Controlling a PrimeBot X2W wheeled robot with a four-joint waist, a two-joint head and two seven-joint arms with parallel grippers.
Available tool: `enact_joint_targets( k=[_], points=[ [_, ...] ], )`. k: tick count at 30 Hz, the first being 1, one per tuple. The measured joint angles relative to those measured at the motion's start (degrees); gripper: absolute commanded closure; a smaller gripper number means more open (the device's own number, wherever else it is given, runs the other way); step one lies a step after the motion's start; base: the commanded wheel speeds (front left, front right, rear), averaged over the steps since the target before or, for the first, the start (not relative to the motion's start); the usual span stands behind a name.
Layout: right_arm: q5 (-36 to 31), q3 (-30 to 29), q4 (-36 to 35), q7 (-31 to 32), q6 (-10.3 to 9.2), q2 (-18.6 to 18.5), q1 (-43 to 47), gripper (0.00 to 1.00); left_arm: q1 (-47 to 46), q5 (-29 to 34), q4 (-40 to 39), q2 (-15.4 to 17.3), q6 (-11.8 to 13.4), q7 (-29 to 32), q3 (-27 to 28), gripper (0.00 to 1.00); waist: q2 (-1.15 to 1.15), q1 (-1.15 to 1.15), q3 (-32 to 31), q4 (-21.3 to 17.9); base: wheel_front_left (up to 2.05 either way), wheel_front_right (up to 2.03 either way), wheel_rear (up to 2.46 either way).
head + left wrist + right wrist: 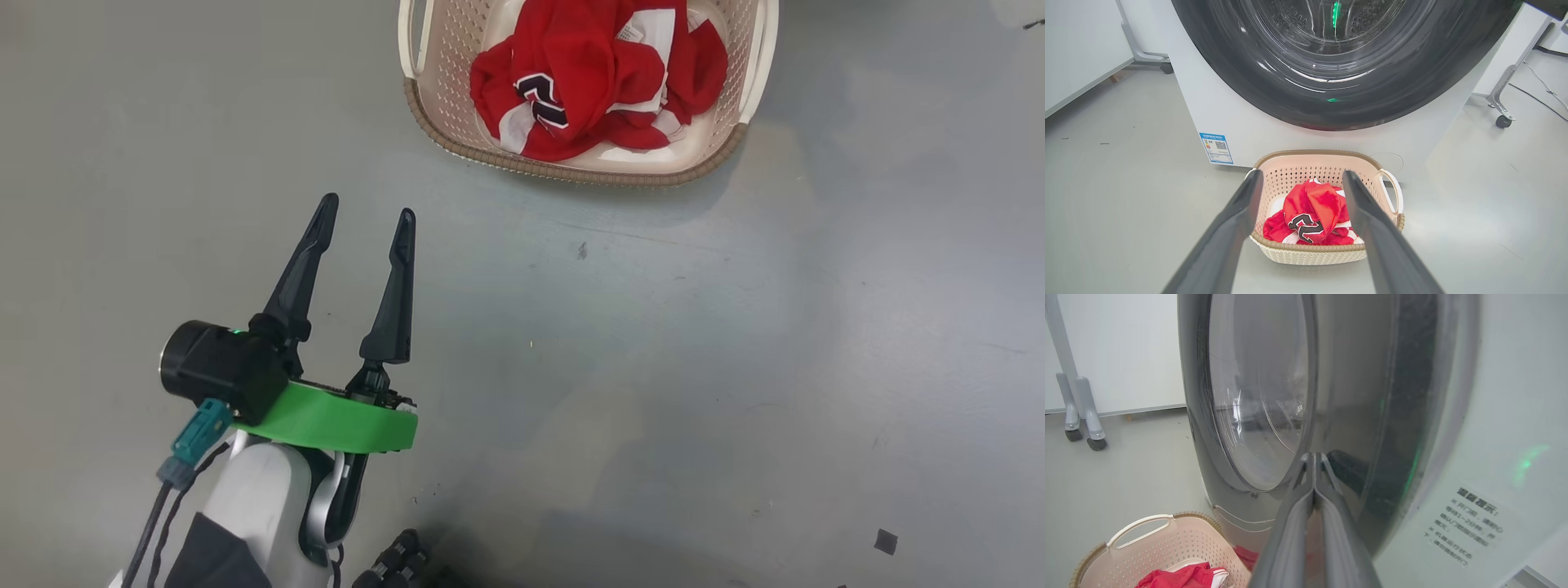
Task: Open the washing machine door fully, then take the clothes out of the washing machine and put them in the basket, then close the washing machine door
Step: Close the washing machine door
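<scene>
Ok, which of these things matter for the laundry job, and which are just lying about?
For the job: washing machine, door, clothes, basket, left gripper, right gripper.
Just lying about: wheeled stand legs, cable, dark scrap on the floor.

Blue label (1216, 148): low on the white front of the washing machine (1204, 110); it carries a QR code and small print, too small to read.
Notice (1470, 527): dark Chinese print on the machine's white front; the heading seems to read 温馨提示, and the lines beneath are too blurred to read.
Lettering (541, 100): dark navy, white-edged, on the red clothes (588, 49); folded over, but a "2" can be made out.
</scene>
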Motion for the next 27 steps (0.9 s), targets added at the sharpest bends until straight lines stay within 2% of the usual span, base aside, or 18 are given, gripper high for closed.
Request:
enact_joint_targets(
  k=[11, 27],
  points=[
    [-0.49, -1.67, 4.53, 0.36, 0.08, -0.38, -5.06, 1.00, -0.69, -0.81, 0.31, -0.08, 1.24, 0.00, -0.13, 0.00, 0.00, 0.00, 1.27, 1.27, 0.00, 0.00, 0.00],
    [-1.23, -1.19, 7.98, -1.85, 0.35, 2.60, -8.20, 1.00, -2.51, -0.82, -0.04, -0.19, 1.59, -0.01, -0.58, 0.00, 0.00, 0.00, 2.53, -0.23, 0.00, 0.00, 0.00]
  ],
)
